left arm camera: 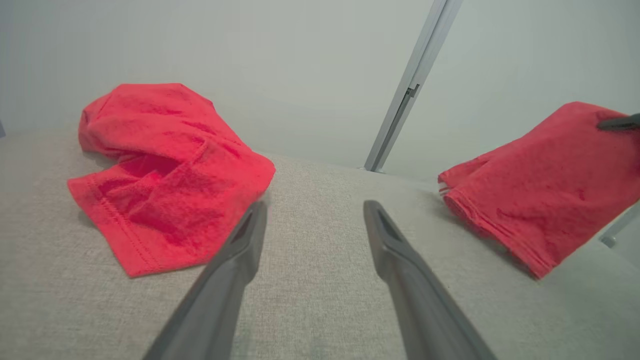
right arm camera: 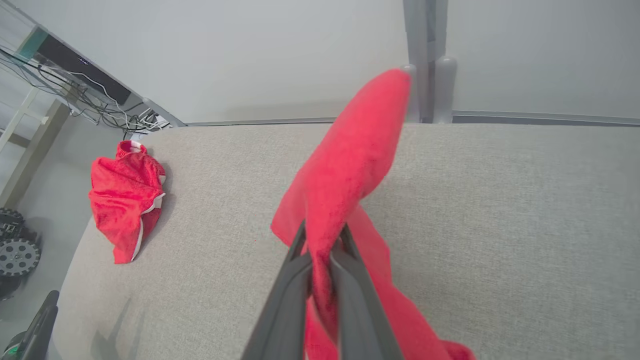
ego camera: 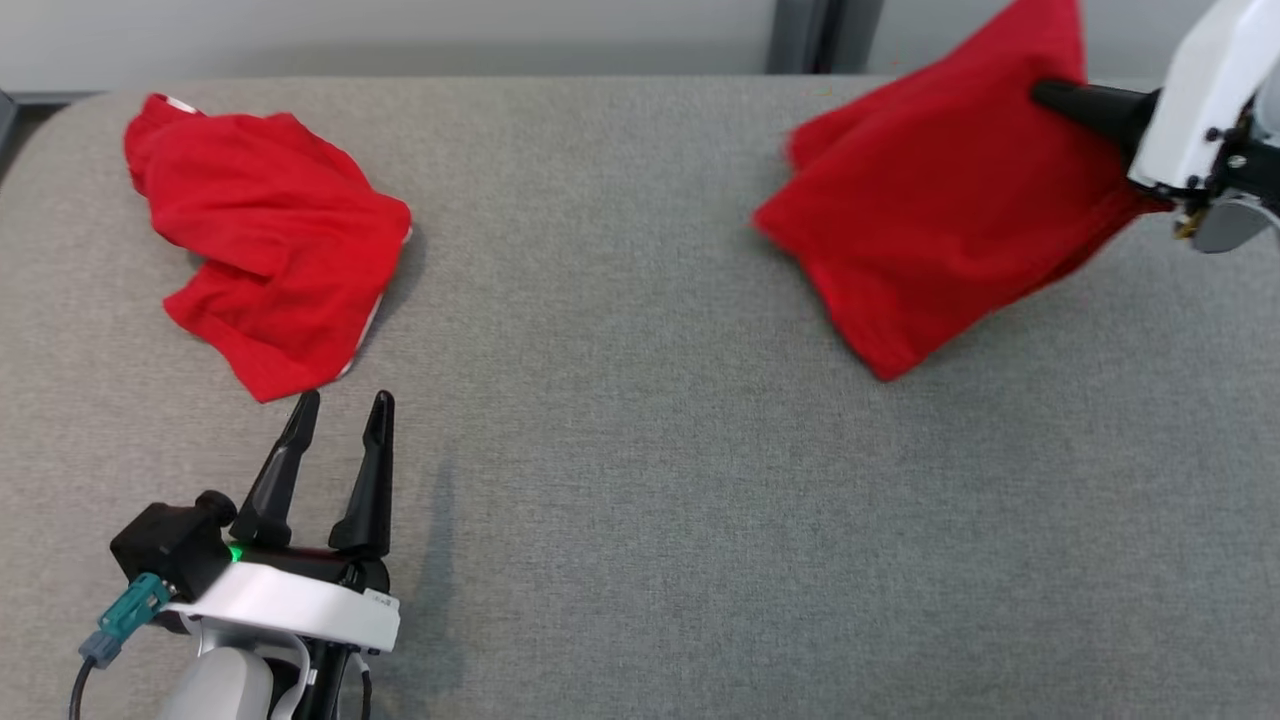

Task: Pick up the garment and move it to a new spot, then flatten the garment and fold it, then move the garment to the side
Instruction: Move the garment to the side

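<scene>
Right gripper [right arm camera: 321,240]: jaws clamped narrow on a limp red knit fabric garment [ego camera: 940,200], cloth bunched between them, the rest draping past the tips over the grey woven upholstered surface [ego camera: 640,450]; can't tell if its low corner touches. Left gripper [ego camera: 343,402]: jaws spread, nothing between. A crumpled red garment with white trim [ego camera: 270,250] lies just beyond its left fingertip, not touching

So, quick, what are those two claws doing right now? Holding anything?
Left gripper: open, holding nothing.
Right gripper: shut on a red garment.
</scene>
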### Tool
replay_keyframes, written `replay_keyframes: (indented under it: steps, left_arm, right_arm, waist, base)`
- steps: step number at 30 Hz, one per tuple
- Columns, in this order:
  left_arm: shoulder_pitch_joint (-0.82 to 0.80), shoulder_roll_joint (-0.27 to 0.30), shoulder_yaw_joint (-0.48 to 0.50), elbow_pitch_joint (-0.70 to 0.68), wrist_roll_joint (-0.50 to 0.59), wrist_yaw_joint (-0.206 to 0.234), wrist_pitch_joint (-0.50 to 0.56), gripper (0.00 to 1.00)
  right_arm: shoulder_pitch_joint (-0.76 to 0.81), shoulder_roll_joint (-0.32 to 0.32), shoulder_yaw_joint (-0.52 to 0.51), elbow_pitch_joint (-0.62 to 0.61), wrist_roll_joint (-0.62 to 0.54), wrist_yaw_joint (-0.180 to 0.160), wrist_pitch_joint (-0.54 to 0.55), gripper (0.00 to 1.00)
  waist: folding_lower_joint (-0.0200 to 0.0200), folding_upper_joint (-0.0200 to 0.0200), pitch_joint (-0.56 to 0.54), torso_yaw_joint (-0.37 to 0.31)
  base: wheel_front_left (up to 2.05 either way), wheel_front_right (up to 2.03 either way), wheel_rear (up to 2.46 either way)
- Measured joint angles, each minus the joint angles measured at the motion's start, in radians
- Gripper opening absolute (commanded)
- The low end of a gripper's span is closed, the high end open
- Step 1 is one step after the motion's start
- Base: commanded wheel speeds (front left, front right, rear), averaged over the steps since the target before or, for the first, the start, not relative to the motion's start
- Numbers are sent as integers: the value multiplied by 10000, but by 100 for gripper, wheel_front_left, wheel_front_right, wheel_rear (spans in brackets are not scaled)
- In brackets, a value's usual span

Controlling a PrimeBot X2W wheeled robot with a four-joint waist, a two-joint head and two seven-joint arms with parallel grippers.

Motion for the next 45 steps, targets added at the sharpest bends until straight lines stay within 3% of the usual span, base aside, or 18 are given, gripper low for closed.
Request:
replay_keyframes:
  steps: [11,19,33,43,44,45]
  left_arm:
    - [-456,422,-138,-259,-4,0,0,100]
    - [-684,546,-207,-761,88,0,0,100]
    - [-1038,646,-439,-1365,182,0,0,100]
    - [-1045,602,-441,-1455,221,0,0,100]
    - [-1045,589,-441,-1448,221,0,0,100]
    - [-1045,581,-445,-1434,221,0,0,100]
  right_arm:
    - [-50,-999,215,988,-1321,0,-1390,0]
    - [-613,-1419,769,2171,-3289,2,-2416,0]
    - [-1871,-1636,587,4487,-6573,4,-3233,0]
    - [-2317,-1388,-82,5331,-7624,4,-3524,0]
    - [-2318,-1340,-150,5375,-7705,4,-3590,40]
    - [-2320,-1317,-221,5428,-7779,4,-3657,100]
  waist:
    - [0,0,1068,-389]
    - [0,0,1710,-547]
    - [0,0,2296,-402]
    - [0,0,2469,-267]
    - [0,0,2455,-260]
    - [0,0,2434,-256]
  base:
    - [0,0,0]
    - [0,0,0]
    - [0,0,0]
    - [0,0,0]
    - [0,0,0]
    - [0,0,0]
